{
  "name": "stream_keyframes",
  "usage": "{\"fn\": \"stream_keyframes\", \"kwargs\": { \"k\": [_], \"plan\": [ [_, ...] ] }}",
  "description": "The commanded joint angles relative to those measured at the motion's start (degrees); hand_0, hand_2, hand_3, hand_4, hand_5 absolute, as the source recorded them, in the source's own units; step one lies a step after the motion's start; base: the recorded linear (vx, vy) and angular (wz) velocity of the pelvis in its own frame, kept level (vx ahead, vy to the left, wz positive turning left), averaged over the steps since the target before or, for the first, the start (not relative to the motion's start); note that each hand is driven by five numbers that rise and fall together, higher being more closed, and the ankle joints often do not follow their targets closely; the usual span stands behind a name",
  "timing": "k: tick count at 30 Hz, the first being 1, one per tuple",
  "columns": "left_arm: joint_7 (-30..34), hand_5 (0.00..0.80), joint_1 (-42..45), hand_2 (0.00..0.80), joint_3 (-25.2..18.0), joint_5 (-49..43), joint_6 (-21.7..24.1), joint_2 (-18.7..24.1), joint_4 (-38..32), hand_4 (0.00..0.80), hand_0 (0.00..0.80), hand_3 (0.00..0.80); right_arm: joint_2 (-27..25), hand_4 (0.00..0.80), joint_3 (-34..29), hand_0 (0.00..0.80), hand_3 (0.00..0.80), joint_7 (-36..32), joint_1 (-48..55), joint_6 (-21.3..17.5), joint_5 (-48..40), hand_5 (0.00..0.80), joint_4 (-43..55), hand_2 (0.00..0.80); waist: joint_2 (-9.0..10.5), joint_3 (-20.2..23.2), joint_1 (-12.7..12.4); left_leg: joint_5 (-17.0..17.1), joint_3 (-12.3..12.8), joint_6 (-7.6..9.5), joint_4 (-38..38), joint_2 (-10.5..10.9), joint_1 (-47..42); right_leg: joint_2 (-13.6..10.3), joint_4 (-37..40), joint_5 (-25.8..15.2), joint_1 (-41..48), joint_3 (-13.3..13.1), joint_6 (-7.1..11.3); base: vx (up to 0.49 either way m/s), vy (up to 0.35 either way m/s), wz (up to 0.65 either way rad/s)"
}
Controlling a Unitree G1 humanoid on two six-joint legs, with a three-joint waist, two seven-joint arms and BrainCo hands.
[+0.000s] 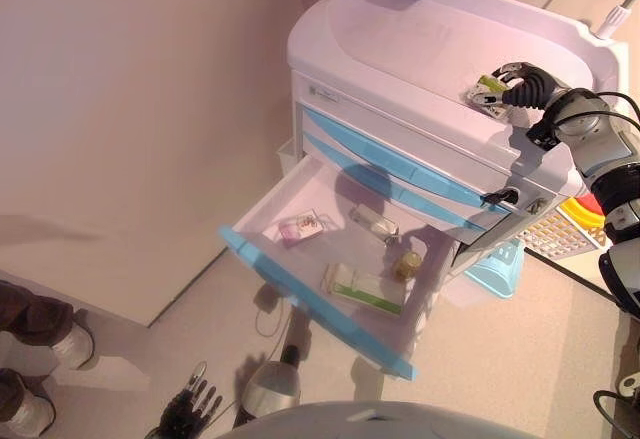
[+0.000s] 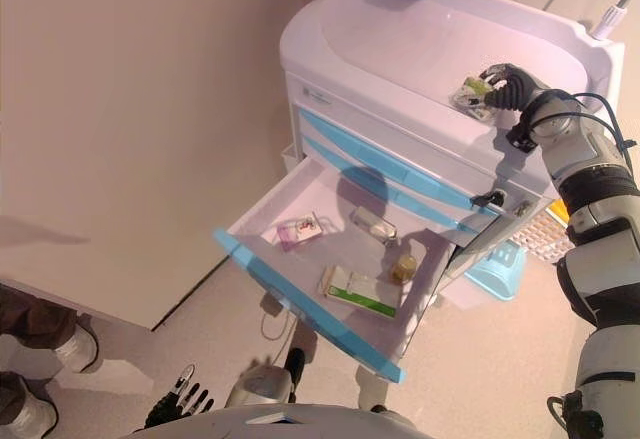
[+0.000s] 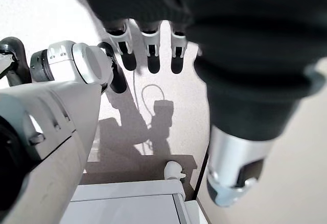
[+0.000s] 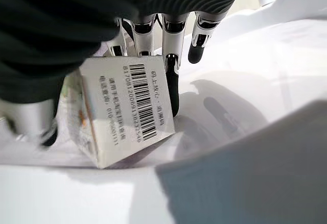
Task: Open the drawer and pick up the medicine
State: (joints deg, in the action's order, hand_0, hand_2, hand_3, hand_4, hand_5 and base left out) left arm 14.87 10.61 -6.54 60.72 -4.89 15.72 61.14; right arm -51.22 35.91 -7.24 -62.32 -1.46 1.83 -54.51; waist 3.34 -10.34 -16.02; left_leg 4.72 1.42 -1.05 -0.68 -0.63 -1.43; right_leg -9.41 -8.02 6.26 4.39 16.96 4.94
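The medicine box (image 4: 122,114) sits on the cabinet top (image 1: 400,49), near its right edge, with the right hand (image 1: 525,84) curled round it — fingers (image 4: 171,76) on one face, thumb on the other. One corner touches the surface; judged risk: a loose pinch lets it tip or slide off the edge. The left hand (image 1: 190,407) hangs low by the floor, fingers relaxed, holding nothing. The open drawer (image 1: 315,294) holds a pink-labelled packet (image 1: 300,227), a green-striped box (image 1: 362,289), a clear vial (image 1: 374,223) and a small amber bottle (image 1: 407,263).
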Motion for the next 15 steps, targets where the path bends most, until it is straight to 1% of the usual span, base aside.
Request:
{"fn": "stream_keyframes", "kwargs": {
  "k": [1,6,15],
  "plan": [
    [-0.49,0.0,0.23,0.0,2.17,-0.77,-0.26,2.52,-3.28,0.0,0.0,0.0,-1.92,0.0,2.51,0.0,0.0,3.73,-3.56,0.88,1.85,0.0,-0.21,0.0,1.4,-1.04,-1.52,-8.4,-1.6,0.77,-6.35,2.25,2.46,-4.01,-0.78,-5.49,-1.2,0.77,4.16,0.0,0.0,0.0],
    [-0.84,0.0,0.25,0.0,2.67,-0.42,-0.56,2.45,-4.06,0.0,0.0,0.0,-2.37,0.0,2.49,0.0,0.0,6.49,-3.68,3.05,3.4,0.0,-0.27,0.0,1.29,-1.24,-1.34,-8.64,-1.82,0.81,-6.88,2.39,2.58,-3.98,-0.85,-5.49,-1.28,0.29,4.07,0.0,0.0,0.0],
    [-0.59,0.0,0.24,0.0,3.56,0.16,-0.04,2.38,-4.19,0.0,0.0,0.0,-3.04,0.0,2.09,0.0,0.0,12.83,-4.28,4.63,4.35,0.0,-0.16,0.0,1.2,-1.27,-1.02,-8.92,-1.62,0.89,-6.9,2.36,2.18,-3.97,-0.91,-5.55,-1.22,0.02,4.15,0.0,0.0,0.0]
  ]
}}
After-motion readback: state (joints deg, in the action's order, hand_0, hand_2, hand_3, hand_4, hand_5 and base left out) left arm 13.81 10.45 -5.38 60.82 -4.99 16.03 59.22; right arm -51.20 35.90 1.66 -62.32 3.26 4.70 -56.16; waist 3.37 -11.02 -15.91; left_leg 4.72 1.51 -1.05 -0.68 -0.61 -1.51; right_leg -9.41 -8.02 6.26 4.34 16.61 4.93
